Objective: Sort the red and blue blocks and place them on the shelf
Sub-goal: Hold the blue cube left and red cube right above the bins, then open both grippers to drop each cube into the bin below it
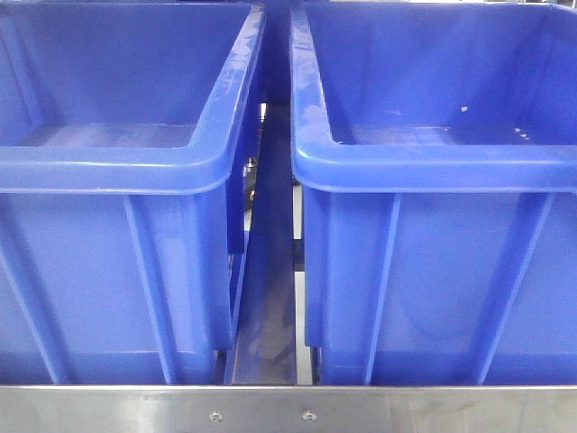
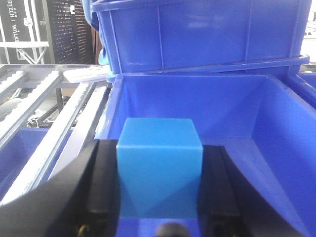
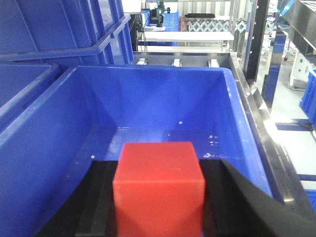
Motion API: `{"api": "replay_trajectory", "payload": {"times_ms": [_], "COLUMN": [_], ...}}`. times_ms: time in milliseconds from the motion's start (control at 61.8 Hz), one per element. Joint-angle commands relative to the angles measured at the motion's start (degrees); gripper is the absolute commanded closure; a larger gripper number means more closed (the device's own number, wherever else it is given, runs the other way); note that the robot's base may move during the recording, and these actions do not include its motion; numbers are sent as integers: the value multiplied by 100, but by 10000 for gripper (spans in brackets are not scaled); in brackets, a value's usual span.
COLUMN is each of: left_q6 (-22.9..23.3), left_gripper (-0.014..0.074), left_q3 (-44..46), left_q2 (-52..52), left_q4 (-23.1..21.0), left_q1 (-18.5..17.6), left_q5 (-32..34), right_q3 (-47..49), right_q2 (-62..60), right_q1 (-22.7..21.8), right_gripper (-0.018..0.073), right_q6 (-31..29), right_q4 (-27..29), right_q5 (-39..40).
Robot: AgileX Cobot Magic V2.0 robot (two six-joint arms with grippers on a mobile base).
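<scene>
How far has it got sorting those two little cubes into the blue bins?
Picking up looks done: the left gripper is shut on the blue block, the right gripper on the red block. In hand: holding them at the left arm's bin and the right arm's bin. Left: letting go; both floors show no cube.

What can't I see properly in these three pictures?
- Front view: left bin and right bin fill the frame; neither block shows, front walls hide most of their floors.
- Left wrist view: the blue block, in the left claw, shows whole.
- Right wrist view: the red block, in the right claw, is cut off at the bottom edge.
</scene>
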State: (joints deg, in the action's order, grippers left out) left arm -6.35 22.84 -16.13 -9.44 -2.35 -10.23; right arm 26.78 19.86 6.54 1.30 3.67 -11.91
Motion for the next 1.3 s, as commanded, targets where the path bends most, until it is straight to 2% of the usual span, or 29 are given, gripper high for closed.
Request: {"api": "replay_trajectory", "payload": {"times_ms": [0,162,291,502,648,729,923,1134,1279], "left_q6": [36,-3,-3,-3,-28,-52,-52,-52,-52], "left_gripper": [471,471,471,471,471,471,470,470,469], "left_q3": [169,377,717,976,979,979,979,979,979], "left_q2": [-97,-226,-630,-1625,-2365,-2708,-3533,-3988,-4042], "left_q4": [-52,-53,-53,-43,5,259,300,300,258], "left_q1": [3,-116,-379,-1136,-1788,-2012,-2246,-2276,-2276], "left_q5": [377,378,389,768,1400,1666,2230,3139,3167], "right_q3": [194,575,995,1225,1225,1225,1225,1225,1225], "right_q2": [34,398,1026,2177,2733,2974,3272,3272,3272], "right_q1": [2,270,642,1278,1458,1462,1462,1462,1462], "right_gripper": [510,510,510,510,510,510,510,510,510], "right_q6": [-40,-50,-50,-50,-50,-50,-50,-50,-50], "right_q4": [99,88,30,-337,-367,-367,-367,-367,-367], "right_q5": [524,425,414,1023,1469,1622,1813,1813,1813]}}
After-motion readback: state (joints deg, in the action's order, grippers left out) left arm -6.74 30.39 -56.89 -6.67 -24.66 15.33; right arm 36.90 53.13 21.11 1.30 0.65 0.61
